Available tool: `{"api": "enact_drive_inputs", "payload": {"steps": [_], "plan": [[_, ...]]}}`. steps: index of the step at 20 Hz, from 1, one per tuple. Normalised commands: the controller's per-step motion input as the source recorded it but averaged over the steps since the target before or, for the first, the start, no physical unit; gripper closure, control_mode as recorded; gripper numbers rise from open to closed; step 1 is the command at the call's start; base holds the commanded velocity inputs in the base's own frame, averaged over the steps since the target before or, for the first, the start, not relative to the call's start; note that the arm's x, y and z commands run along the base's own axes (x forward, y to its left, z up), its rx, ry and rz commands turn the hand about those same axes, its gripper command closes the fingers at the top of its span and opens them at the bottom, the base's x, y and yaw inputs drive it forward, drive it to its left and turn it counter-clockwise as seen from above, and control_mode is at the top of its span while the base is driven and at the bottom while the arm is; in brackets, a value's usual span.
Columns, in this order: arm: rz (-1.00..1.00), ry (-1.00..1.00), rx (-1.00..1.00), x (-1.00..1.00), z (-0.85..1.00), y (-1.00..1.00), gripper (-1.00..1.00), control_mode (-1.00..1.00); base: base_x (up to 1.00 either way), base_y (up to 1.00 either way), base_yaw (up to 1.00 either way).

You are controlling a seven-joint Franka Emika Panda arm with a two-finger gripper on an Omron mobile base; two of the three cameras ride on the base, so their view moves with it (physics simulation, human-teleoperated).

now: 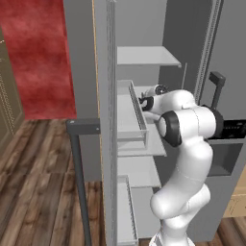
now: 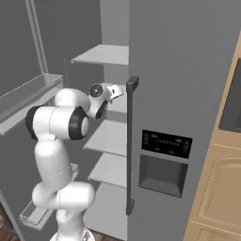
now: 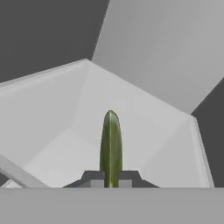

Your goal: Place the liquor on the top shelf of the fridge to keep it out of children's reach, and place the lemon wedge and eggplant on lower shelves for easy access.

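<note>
Lemon wedge pinched in the gripper inside the fridge

Lemon wedge (image 3: 111,146) stands up between the two dark fingertips in the hand view, a thin sliver seen edge-on: yellow-green, glossy, with darker green along its sides and a rounded pointed tip. The gripper (image 3: 111,180) is clamped on its lower end, the fingers close together on either side of it. Behind the wedge lies a pale grey shelf floor meeting the fridge's grey back and side walls at a corner.

From the left base view, the arm reaches into the open fridge (image 1: 211,43), its hand above a middle shelf and well below the top shelf (image 1: 146,56). A clear-walled door bin (image 1: 137,113) sits just beside the hand, on the open door. In the right base view the hand is beside the dark bar handle (image 2: 131,146) of the shut fridge door.
</note>
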Motion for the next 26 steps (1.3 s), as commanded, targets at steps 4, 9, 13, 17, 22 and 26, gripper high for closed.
{"api": "enact_drive_inputs", "payload": {"steps": [4, 9, 13, 17, 22, 26], "plan": [[0.00, -0.01, 0.00, 0.63, -0.22, -0.12, 1.00, -1.00, 0.00, 0.00, 0.00], [0.00, -0.02, 0.02, 0.61, -0.19, -0.19, -1.00, -1.00, 0.00, 0.00, 0.00], [0.01, -0.02, 0.02, 0.14, -0.03, -0.37, -1.00, -1.00, 0.00, 0.00, 0.00], [0.08, -0.03, 0.00, -0.25, 0.00, -0.25, -1.00, -1.00, 0.00, 0.00, 0.00], [0.05, 0.00, 0.00, -0.93, 0.13, -0.01, -1.00, -1.00, 0.00, 0.00, 0.00], [0.00, 0.00, -0.02, -1.00, 0.50, 0.00, -1.00, -1.00, 0.00, 0.00, 0.00]]}}
